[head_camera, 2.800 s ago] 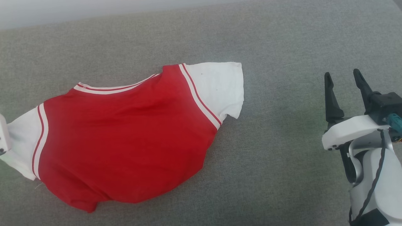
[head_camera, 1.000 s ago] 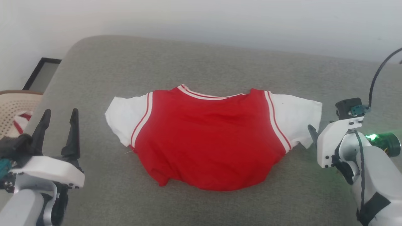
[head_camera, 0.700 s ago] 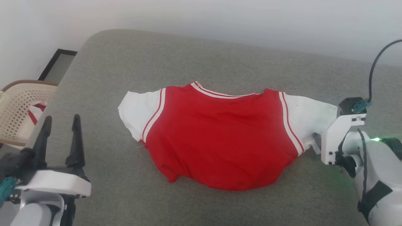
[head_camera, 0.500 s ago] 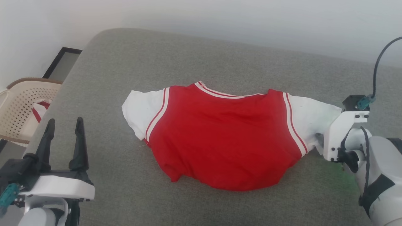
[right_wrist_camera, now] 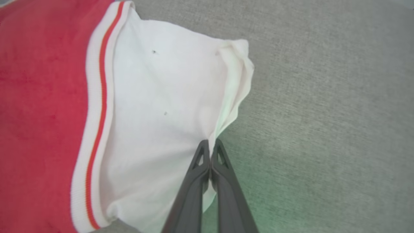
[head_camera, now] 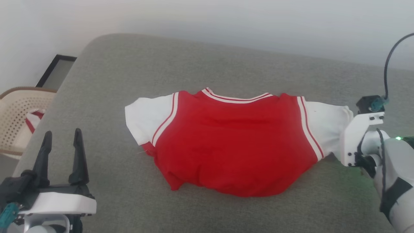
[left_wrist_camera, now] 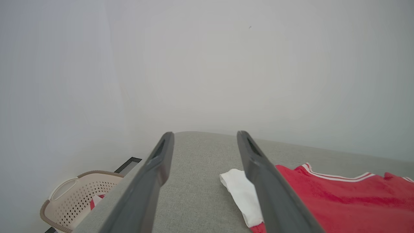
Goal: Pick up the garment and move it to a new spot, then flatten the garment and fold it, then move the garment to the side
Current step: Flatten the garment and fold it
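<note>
Now the right gripper point(right_wrist_camera: 210, 144) pinches the garment point(head_camera: 233, 145) by the white sleeve on the robot's right.
It lies spread out, collar toward the wall point(head_camera: 207, 16), in the middle of a grey fabric cushion point(head_camera: 226, 64). The right fingers are pressed together on the sleeve's outer hem. The left gripper point(head_camera: 62, 133) hangs with fingers spread over the cushion's near left corner, well apart from the other sleeve. A beige perforated basket point(head_camera: 13, 106) sits left of the cushion, with a red-and-white cloth point(head_camera: 32, 118) inside.

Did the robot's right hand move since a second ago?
Yes. Against the garment, the right hand moved in from beside it and shut on its white sleeve.
</note>
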You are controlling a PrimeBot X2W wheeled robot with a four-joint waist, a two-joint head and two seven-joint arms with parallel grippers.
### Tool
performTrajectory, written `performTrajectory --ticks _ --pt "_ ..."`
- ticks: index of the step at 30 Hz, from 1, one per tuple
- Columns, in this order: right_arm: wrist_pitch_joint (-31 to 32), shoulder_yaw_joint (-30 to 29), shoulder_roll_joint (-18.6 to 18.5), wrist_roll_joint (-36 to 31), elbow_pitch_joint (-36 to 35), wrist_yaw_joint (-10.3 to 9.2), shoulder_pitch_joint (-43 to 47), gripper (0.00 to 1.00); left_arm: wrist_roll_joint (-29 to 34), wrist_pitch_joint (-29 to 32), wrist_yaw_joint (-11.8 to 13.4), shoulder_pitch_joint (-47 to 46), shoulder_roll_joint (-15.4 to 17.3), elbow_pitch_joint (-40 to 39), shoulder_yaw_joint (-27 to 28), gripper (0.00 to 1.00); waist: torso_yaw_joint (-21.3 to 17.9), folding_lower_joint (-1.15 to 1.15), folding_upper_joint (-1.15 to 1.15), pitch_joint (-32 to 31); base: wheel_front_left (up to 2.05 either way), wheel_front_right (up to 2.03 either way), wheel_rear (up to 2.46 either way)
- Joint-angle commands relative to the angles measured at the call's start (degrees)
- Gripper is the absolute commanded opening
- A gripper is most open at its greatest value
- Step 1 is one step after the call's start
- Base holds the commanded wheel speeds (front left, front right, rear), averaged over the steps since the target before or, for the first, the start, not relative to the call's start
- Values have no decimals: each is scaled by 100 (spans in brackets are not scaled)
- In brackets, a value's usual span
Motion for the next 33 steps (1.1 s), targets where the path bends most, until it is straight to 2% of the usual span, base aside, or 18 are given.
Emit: performTrajectory --ticks 1,13,18,20,21,22,26,33 --pt "-24 73 -88 40 -54 -13 113 0 68 -25 -51 75 -47 -35 70 100 -73 0 0 -49 0 0 0" --pt "121 406 -1018 773 -567 -13 699 0 418 -24 -324 293 -318 -59 352 100 -333 0 0 -217 0 0 0" --pt "71 349 -1129 1001 -627 -13 948 2 494 -24 -387 358 -358 -20 405 100 -399 0 0 -229 0 0 0" --pt "10 329 -1051 1038 -608 -13 976 34 515 -24 -400 349 -368 -9 410 100 -425 0 0 -235 0 0 0" --pt "10 329 -1051 1038 -608 -13 976 34 515 -24 -400 349 -368 -9 410 100 -425 0 0 -235 0 0 0" --pt "-75 278 -1007 1065 -552 -13 979 100 529 -24 -434 330 -349 24 395 100 -458 0 0 -232 0 0 0" --pt "-146 268 -868 1090 -439 -12 866 100 450 -13 -522 239 -267 83 332 100 -544 0 0 -226 0 0 0" --pt "-281 308 -842 1054 -501 -12 658 100 243 388 -640 34 -27 103 196 100 -790 0 0 -195 0 0 0"
